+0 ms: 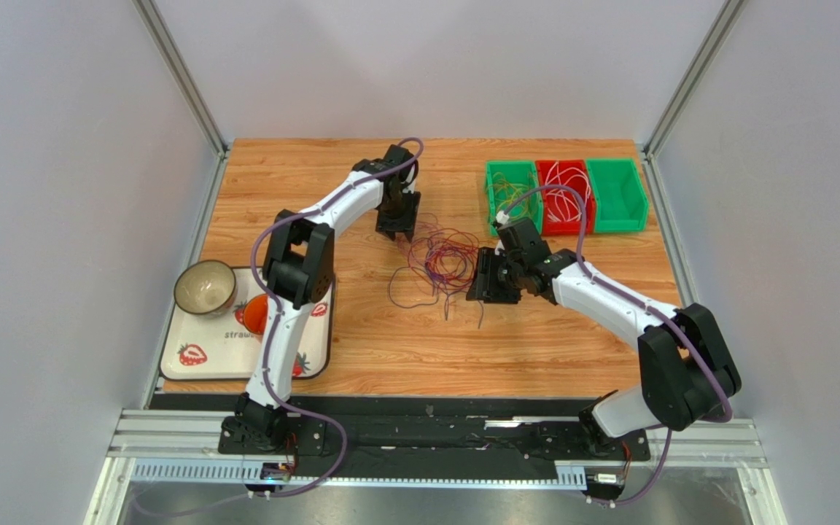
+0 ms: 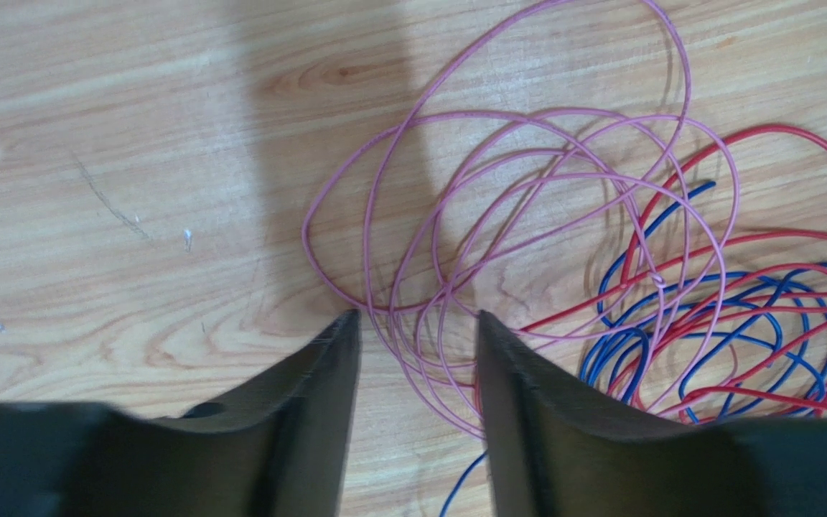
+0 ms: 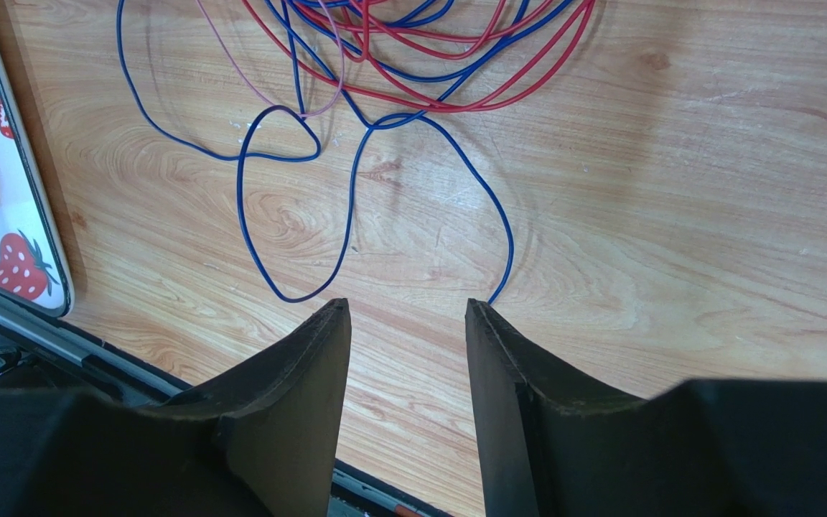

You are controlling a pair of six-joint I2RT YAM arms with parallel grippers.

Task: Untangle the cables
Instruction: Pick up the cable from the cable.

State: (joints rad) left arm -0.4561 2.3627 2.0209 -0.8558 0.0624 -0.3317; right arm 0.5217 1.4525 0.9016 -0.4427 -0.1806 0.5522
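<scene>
desk (image 1: 567, 339): pale wood grain, smooth, faint sheen | cables (image 2: 601, 269): thin, smooth plastic-looking sheathing, slight gloss | left claw (image 2: 416, 323), right claw (image 3: 407, 307): matt black, edges a little rough | bins (image 1: 617, 197) at 1 o'clock: glossy plastic | tray (image 1: 211, 334) at 9 o'clock: smooth, glossy print | bowl (image 1: 205, 288): shiny inside
</scene>
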